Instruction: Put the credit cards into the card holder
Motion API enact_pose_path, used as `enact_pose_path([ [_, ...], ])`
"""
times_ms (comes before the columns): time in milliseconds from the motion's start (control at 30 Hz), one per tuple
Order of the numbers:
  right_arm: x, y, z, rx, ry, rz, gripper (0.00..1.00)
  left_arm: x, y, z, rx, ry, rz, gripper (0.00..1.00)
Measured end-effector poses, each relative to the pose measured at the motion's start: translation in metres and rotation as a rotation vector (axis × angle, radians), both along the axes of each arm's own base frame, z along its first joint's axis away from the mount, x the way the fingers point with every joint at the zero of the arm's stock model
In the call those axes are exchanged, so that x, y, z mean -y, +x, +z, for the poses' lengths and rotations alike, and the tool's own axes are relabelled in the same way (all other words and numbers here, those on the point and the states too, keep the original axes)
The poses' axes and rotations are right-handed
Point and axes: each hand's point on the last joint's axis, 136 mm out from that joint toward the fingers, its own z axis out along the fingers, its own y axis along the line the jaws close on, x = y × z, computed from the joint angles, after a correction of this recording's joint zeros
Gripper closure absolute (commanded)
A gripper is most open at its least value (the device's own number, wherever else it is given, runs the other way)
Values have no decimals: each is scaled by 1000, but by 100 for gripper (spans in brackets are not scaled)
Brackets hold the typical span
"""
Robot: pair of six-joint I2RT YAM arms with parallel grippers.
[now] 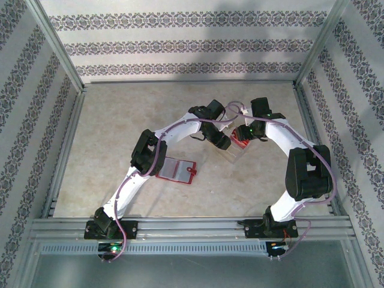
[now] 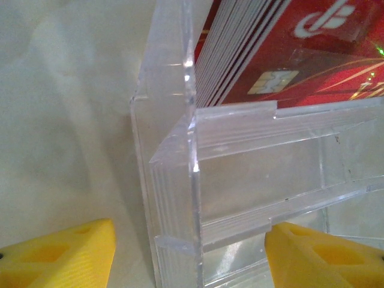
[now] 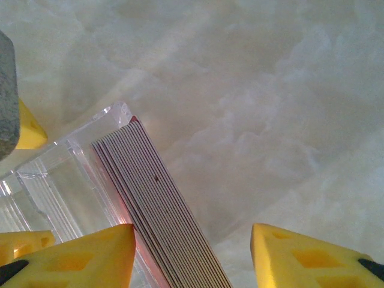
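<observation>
Left gripper [image 2: 191, 233] first: its yellow fingers [image 2: 60, 255] are spread either side of the clear tray [image 2: 174, 180] at one corner. We can see bare table [image 2: 66, 120] between the outer finger and the tray wall, so it's open and not clamping anything. Our guess is it's there to steady the tray while the other arm picks.

Over on the right gripper [image 3: 192, 234], the jaws are open too, straddling the credit cards [image 3: 156, 210]. One finger [image 3: 90, 258] sits just beside the stack and the other is well clear of it. To us that looks lined up to pinch a card off the outer end, and nothing is lifted yet.

Those cards stand on edge, packed into the end of the tray right ahead of both grippers. From the left wrist we get a printed face with chip and logo, while the right wrist gives us the stacked edges.

For the card holder [image 1: 177, 169] we go to the overhead view. It lies opened flat, sleeves up, well back from the left gripper beside that arm's elbow, presumably waiting for cards.
</observation>
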Motion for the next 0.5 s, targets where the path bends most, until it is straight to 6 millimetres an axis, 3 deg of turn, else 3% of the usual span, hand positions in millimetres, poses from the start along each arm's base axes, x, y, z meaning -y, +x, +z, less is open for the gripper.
enact_pose_path([
  [500, 3, -2, 8, 18, -19, 11, 58, 0, 0, 0, 2, -1, 0, 34],
])
